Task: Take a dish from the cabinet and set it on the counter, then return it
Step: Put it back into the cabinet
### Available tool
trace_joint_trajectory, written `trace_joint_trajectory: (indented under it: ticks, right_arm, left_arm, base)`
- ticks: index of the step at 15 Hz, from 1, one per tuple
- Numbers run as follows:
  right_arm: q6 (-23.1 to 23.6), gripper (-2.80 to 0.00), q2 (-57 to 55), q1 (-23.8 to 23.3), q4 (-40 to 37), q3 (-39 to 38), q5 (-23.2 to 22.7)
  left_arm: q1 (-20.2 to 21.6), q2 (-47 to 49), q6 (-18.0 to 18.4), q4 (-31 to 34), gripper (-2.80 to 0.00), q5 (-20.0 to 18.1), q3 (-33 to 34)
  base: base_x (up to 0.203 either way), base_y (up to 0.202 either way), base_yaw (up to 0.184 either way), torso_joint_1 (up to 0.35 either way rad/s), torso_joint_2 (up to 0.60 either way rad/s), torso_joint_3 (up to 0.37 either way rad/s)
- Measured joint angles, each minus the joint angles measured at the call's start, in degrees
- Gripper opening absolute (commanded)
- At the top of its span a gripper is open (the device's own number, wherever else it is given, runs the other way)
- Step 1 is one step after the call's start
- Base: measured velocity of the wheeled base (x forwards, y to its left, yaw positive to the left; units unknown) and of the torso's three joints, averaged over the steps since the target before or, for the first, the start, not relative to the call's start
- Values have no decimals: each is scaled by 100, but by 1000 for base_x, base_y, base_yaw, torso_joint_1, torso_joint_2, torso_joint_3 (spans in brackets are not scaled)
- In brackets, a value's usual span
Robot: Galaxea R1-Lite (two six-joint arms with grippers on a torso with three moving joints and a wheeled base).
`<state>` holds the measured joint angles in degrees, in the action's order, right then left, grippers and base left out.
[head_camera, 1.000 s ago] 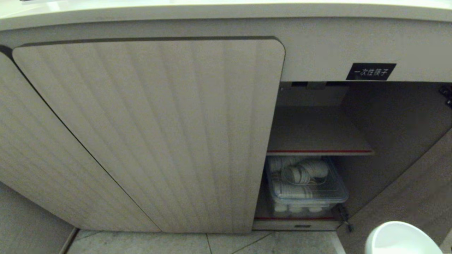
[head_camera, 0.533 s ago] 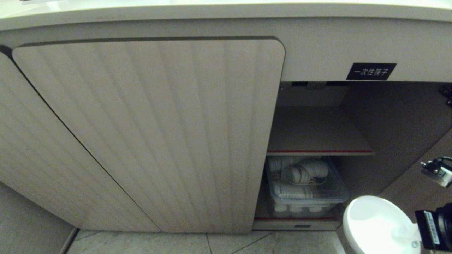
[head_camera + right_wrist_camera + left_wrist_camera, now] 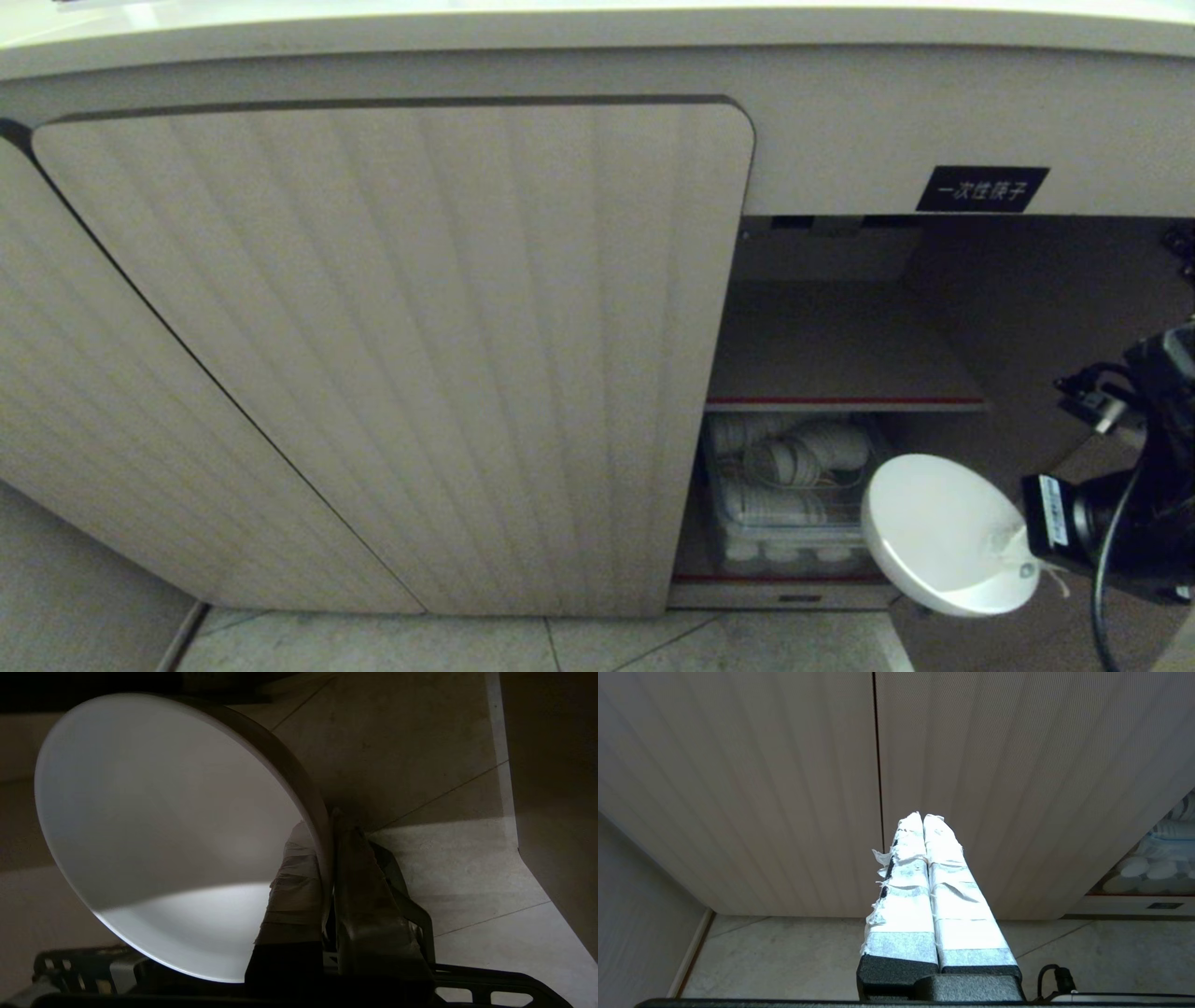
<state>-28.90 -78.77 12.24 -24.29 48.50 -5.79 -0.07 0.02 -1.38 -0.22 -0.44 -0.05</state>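
Observation:
A plain white dish [image 3: 938, 532] hangs in the air before the open right bay of the cabinet [image 3: 392, 355], level with its lower shelf. My right gripper [image 3: 1018, 555] is shut on the dish's rim, one taped finger inside the bowl and one outside; the right wrist view shows the dish [image 3: 159, 830] and that gripper [image 3: 322, 830] from behind. My left gripper [image 3: 923, 816] is shut and empty, parked low in front of the closed ribbed doors [image 3: 784, 788]. The counter [image 3: 597, 28] runs along the top edge of the head view.
In the open bay sit a bare red-edged upper shelf [image 3: 840, 359] and, below it, a clear plastic bin [image 3: 803, 495] full of white crockery. A black label [image 3: 982, 189] is above the opening. The swung-open door [image 3: 1102, 485] stands right of the dish. Tiled floor [image 3: 560, 644] lies below.
My right arm has come into view from the right, carrying the dish level and leftward toward the open bay. The dish has tilted. The left gripper has not moved.

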Motion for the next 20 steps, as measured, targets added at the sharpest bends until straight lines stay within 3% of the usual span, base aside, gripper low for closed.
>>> trace_joint_trajectory:
  ticks: [6, 14, 17, 20]
  right_arm:
    - [-729, -280, -509, 5, 439, 207, 102]
    - [-1317, -280, -983, -6, 647, 648, 130]
    - [-1485, -280, -1225, -6, 676, 850, 526]
    - [-1628, -280, -1401, -11, 729, 960, 579]
  left_arm:
    - [0, 0, 1, -2, -280, -2, 0]
    - [0, 0, -2, -2, -280, 0, 0]
    - [0, 0, 0, -2, -280, 2, -2]
    - [0, 0, 0, -2, -280, 0, -2]
  base:
    - [0, 0, 0, 0, 0, 0]
    - [0, 0, 0, 0, 0, 0]
    - [0, 0, 0, 0, 0, 0]
    - [0, 0, 0, 0, 0, 0]
